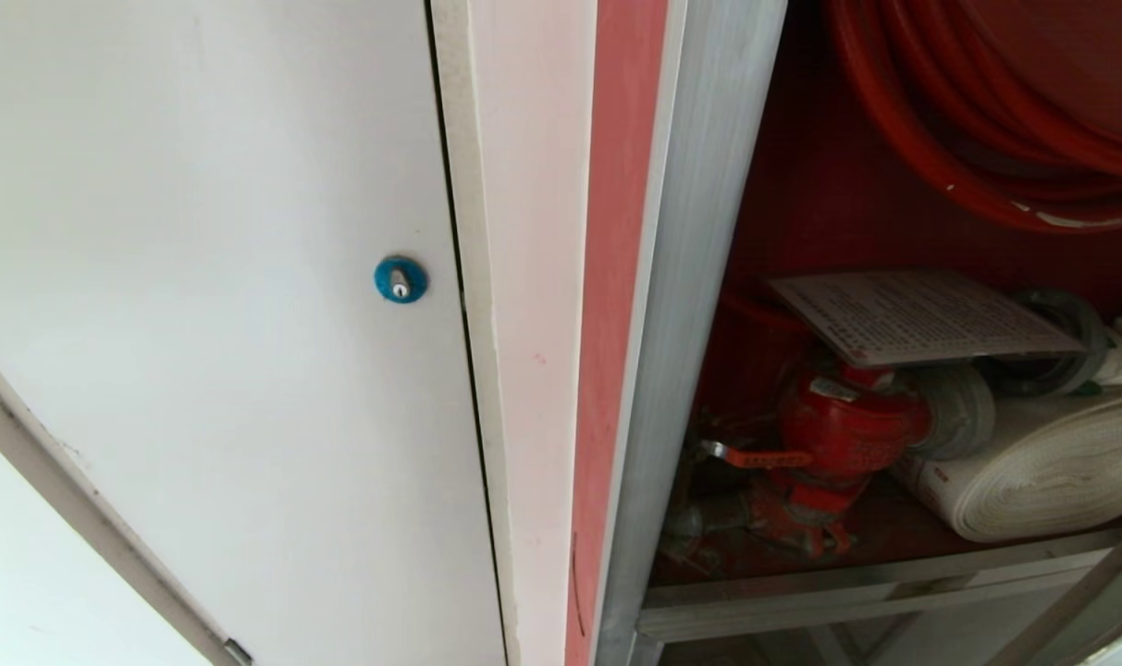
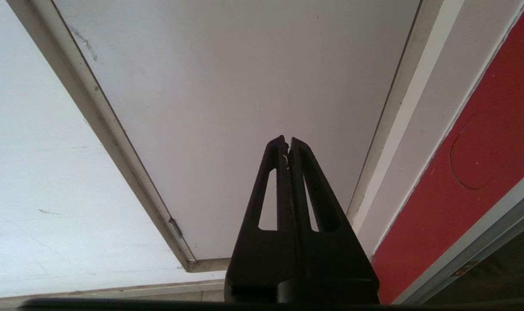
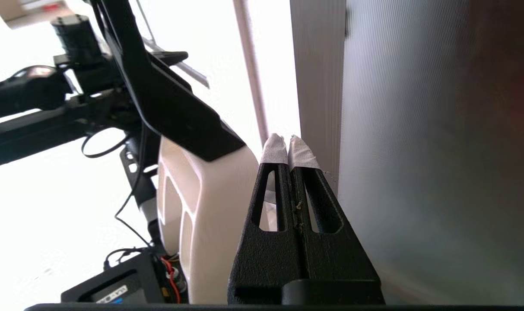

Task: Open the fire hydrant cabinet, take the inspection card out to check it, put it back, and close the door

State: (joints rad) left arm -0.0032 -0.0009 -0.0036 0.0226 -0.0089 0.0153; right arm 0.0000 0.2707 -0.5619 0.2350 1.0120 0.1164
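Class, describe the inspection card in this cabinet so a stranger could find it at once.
Look into the open fire hydrant cabinet with its red interior, below the red hose reel. The inspection card lies flat on top of the red valve, left of the white rolled hose. It is the only thin, pale, printed sheet there.

A plain white door [image 1: 209, 277] filled the left of the scene, with a blue round lock [image 1: 400, 279] near its right edge. To its right ran a white jamb [image 1: 533, 277], then a red strip [image 1: 621, 231] of wall. A pale frame [image 1: 70, 481] bordered the door's left side, with white wall [image 1: 24, 592] beyond it. The light was soft and even.
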